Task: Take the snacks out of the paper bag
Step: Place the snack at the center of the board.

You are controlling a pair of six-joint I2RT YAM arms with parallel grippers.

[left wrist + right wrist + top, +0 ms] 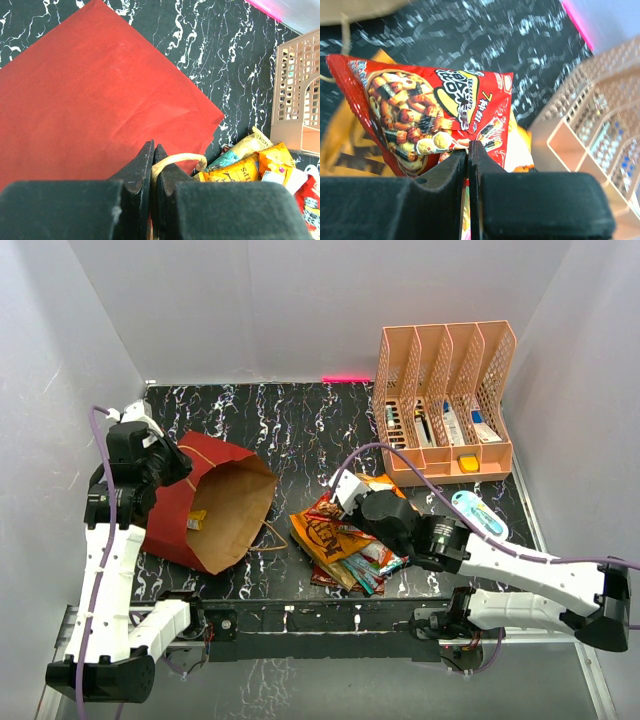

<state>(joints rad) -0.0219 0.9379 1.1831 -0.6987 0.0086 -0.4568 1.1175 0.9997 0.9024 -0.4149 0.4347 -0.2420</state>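
**Nearly done: one packet left in the bag**

Broadly, the black marbled table (300,420) carries everything. The bag (215,455) lies on its side at the left, with its brown mouth gaping toward the middle. The left gripper (154,147) sits at the bag's far, closed end. Its jaws are pressed together against the red wall and seem to pinch a twisted handle, though the wrist view does not show the bite itself. The handle (177,159) curls just beyond the fingertips. The peach organiser (445,400) stands at the back right, well apart from the work.

The snacks (335,540) lie in a loose heap on the table just beside the bag's mouth. They are orange, red and teal, and they overlap one another. The right gripper (468,145) hangs over that heap, clenched on the lower edge of a red packet (420,110) that fans out above its tips. A white-and-blue oval packet (478,512) lies to the right of the heap.

The smallest item is a yellow packet (197,519) inside the bag, resting on the lower wall a little way in from the lip.

My read is that the step in hand is setting the red packet down with the others. The next move calls for letting it go over the heap. The right arm should then reach low and flat into the mouth for the yellow packet while the left keeps the bag steady.
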